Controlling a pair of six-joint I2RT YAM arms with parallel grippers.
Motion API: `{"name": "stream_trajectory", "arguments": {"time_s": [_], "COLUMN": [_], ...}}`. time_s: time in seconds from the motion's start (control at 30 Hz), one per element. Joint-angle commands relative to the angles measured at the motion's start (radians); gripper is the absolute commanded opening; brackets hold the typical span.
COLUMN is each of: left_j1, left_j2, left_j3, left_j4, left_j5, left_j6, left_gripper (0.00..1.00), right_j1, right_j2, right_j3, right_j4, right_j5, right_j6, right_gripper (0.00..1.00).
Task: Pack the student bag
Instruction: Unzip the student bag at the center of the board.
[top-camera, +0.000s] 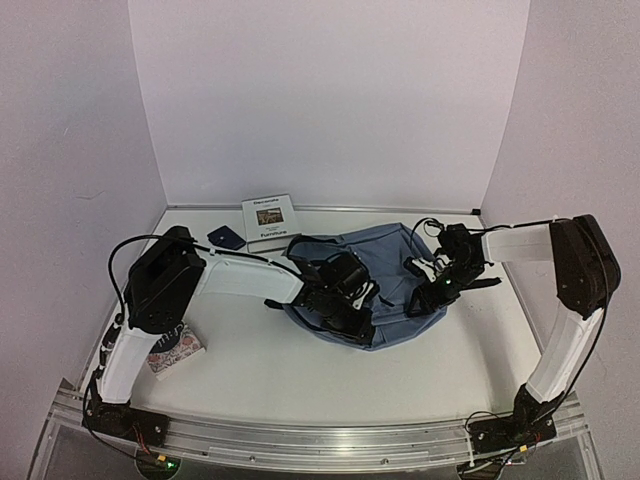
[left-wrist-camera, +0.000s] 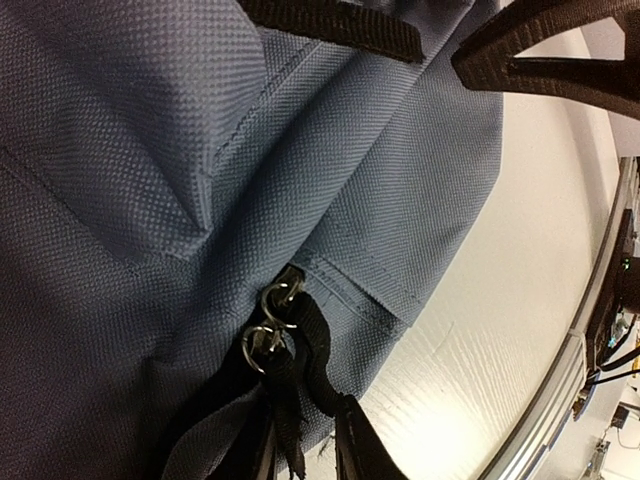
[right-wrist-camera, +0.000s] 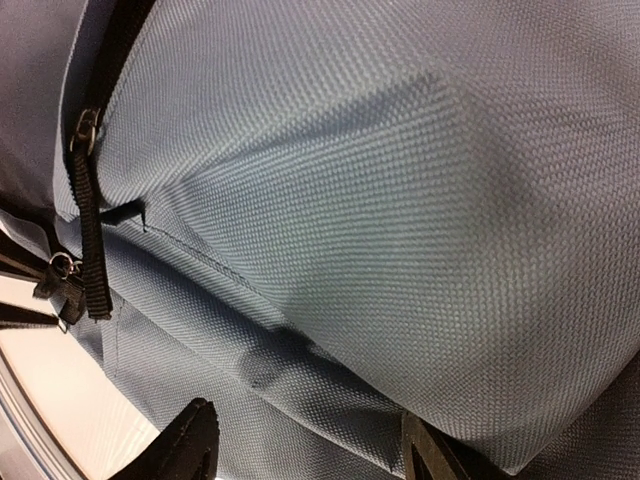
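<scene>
Centrally, we are seeing the right gripper gaping against the student bag. The left gripper is sitting narrow around zipper pulls; grip unclear.

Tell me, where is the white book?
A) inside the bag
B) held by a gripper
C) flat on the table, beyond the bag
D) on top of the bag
C: the white book lies flat on the table near its far edge, behind the bag.

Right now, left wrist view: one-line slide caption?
Left gripper at the student bag's twin zipper pulls, their black tabs lying between its jaws.
</scene>
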Motion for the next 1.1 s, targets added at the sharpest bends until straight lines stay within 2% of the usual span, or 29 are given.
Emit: {"name": "stream_trajectory", "arguments": {"time_s": [0.0,0.1,0.43,0.7,0.9,1.07], "left_j1": [-0.001,-0.001,-0.001,0.001,0.000,0.000], "left_j2": [0.001,-0.037,-0.196,-0.293,-0.325,-0.279], "left_j3": [0.034,0.003,-0.121,-0.243,-0.258,-0.189], "left_j4": [-0.034,-0.058,-0.140,-0.172,-0.139,-0.078], "left_j5": [-0.059,-0.094,-0.170,-0.206,-0.153,-0.078], "left_j6": [-0.020,-0.032,-0.021,-0.021,-0.010,0.001], "left_gripper": [0.12,0.00,0.00,0.00,0.00,0.00], "right_j1": [0.000,0.001,-0.003,-0.040,-0.066,-0.058], "right_j2": [-0.002,0.003,0.033,0.049,0.029,-0.078], "right_j3": [-0.034,-0.034,-0.021,0.020,0.092,0.135], "right_j4": [-0.055,-0.043,0.023,0.030,0.026,-0.059], "right_j5": [0.048,0.107,0.343,0.415,0.409,0.181], "right_j6": [-0.010,-0.006,0.003,0.000,-0.020,0.001], "right_gripper": [0.63,0.62,0.62,0.62,0.62,0.64]}}
